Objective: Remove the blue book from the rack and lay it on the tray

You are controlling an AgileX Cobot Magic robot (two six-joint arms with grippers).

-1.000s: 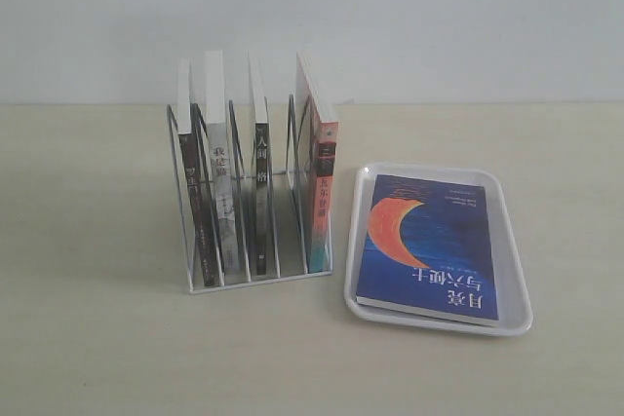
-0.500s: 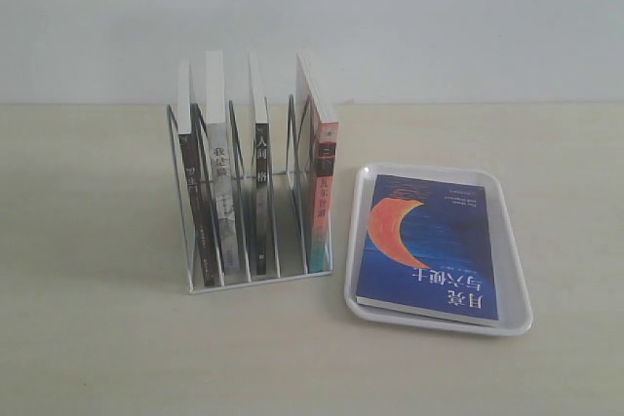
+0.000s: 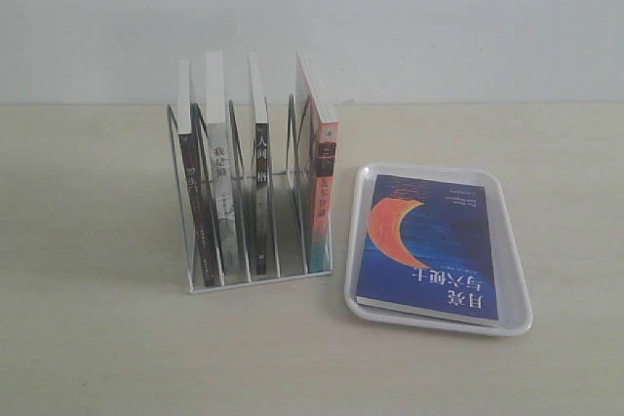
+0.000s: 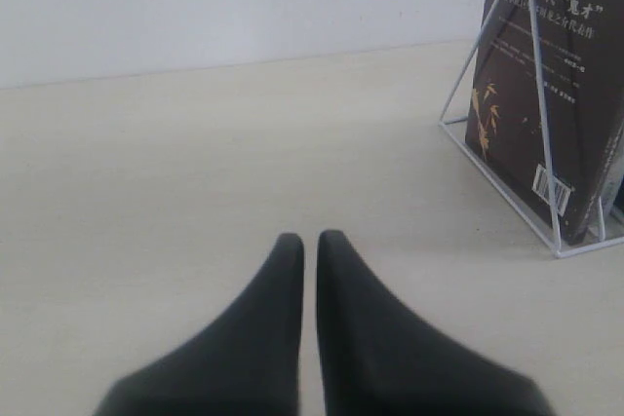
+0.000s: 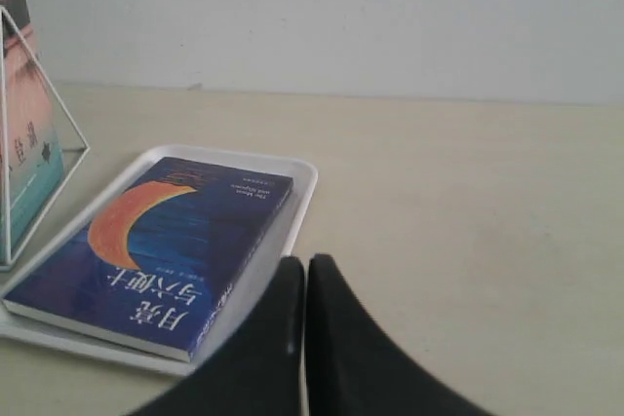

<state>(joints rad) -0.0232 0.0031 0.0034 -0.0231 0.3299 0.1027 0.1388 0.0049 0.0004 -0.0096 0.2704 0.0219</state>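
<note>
The blue book (image 3: 429,245) lies cover up in the tray (image 3: 504,241), just beside the rack (image 3: 258,280). I judge it light, thin and a little bendy with a smooth cover, so I would take it by the spine edge. Left fingers (image 4: 273,309) and right fingers (image 5: 336,338) are closed together, holding nothing. I cannot tell if its near corner rests on the rim

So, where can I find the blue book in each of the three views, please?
Exterior view: the blue book lies flat in the tray, to the right of the rack.
Left wrist view: not in it; only one end of the rack shows.
Right wrist view: it lies in the tray.
Shared landmark: the rack's wire frame shows in all three.
</note>
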